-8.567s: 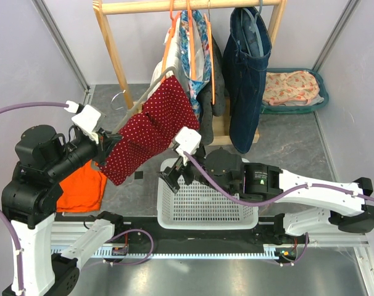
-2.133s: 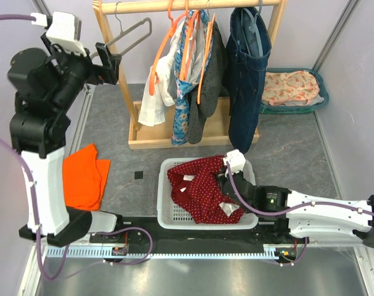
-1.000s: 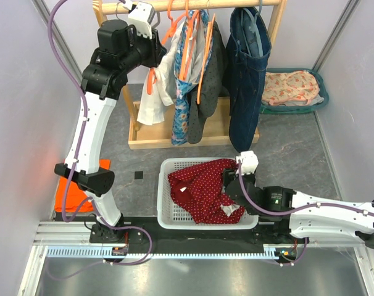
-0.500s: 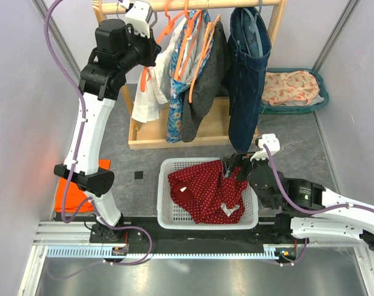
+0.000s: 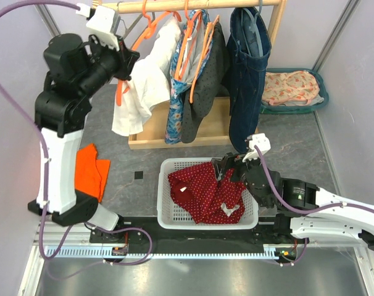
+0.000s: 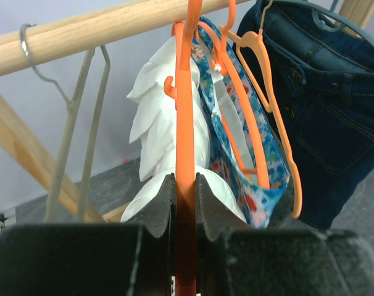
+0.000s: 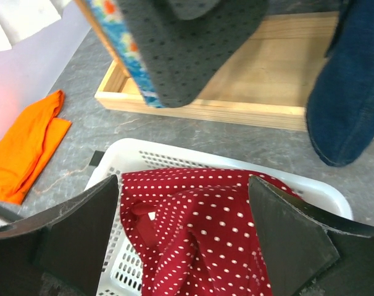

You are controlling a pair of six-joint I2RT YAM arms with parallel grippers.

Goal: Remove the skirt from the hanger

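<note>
The red polka-dot skirt (image 5: 202,188) lies crumpled in the white basket (image 5: 165,216), free of any hanger. My right gripper (image 5: 227,168) hovers just above the skirt's right part, jaws wide open with nothing between them; its wrist view shows the skirt (image 7: 211,234) below the spread fingers. Up at the rail, my left gripper (image 5: 126,63) is shut on the shaft of an orange hanger (image 6: 186,92) that carries a white garment (image 5: 141,92). That hanger's hook still sits on the wooden rail (image 6: 113,24), and the garment swings out to the left.
On the rail (image 5: 193,5) also hang a bare grey hanger (image 6: 76,123), a blue floral garment (image 5: 181,105), a dark grey one (image 5: 208,80) and jeans (image 5: 245,68). An orange cloth (image 5: 88,176) lies on the floor at left. A green tray (image 5: 295,89) of cloth stands at back right.
The left arm has drawn back to the left, pulling the orange hanger and white garment outward. The right gripper has opened wider and lifted off the skirt.
</note>
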